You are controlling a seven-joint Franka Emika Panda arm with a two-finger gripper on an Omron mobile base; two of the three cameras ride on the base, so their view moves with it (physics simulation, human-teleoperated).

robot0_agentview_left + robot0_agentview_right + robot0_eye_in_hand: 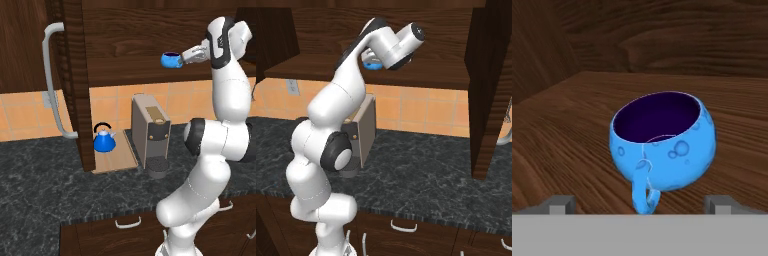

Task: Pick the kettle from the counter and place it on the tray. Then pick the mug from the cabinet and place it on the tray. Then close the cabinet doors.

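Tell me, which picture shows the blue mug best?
The hand view: the mug sits big and close on the cabinet shelf, handle toward the camera. The left base view shows it small and far; in the right base view the arm mostly hides it.

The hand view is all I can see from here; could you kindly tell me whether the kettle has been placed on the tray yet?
Observer: Yes. In the left base view the kettle stands on the tray, beside the coffee machine.
Operator: Thank you. Is the claw closed on the mug?
Observer: No. The claw is open just in front of the mug, which sits on the cabinet shelf.
Operator: And are the cabinet doors shut?
Observer: No. The left door stands swung out over the counter, its bar handle facing left.
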